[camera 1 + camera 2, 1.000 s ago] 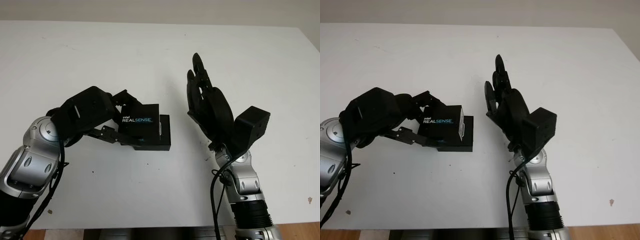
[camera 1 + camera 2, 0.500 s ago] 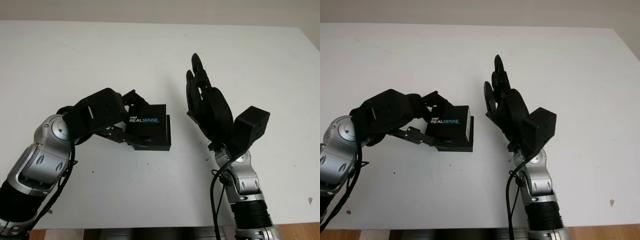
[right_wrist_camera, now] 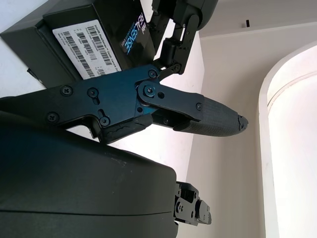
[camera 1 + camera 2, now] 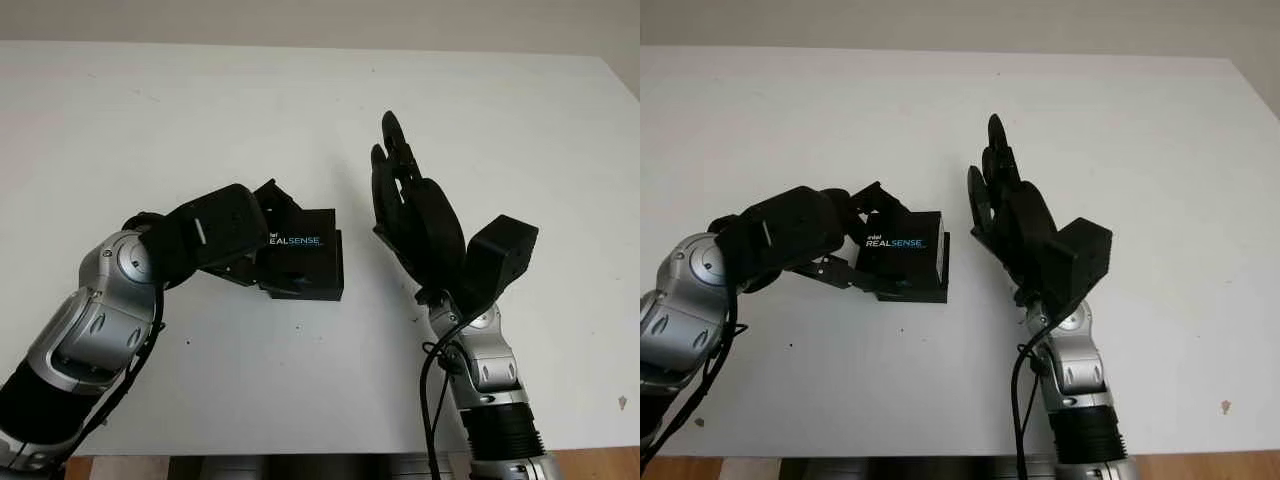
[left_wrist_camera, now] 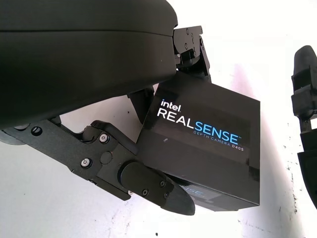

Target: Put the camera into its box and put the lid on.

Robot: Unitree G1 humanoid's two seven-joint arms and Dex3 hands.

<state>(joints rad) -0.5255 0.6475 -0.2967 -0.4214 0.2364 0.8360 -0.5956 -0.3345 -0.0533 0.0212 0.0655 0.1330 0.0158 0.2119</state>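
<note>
A: What's on the desk (image 4: 200, 120)?

B: White, with the black box (image 4: 318, 285) near centre. The lid (image 4: 300, 243), printed REALSENSE, sits tilted on the box, overhanging its left edge, not seated flush. Left hand (image 4: 262, 240) has its fingers closed around the lid from the left.

A: Right hand?

B: Right hand (image 4: 405, 205) is just right of the box, apart from it, upright, holding nothing, unclenched.

A: Anything from the wrists?

B: Right wrist view shows a barcode label (image 3: 81, 42) on the box's end. Left wrist view reads "DEPTH CAMERA D405" on the lid. Can't see inside the box.
</note>
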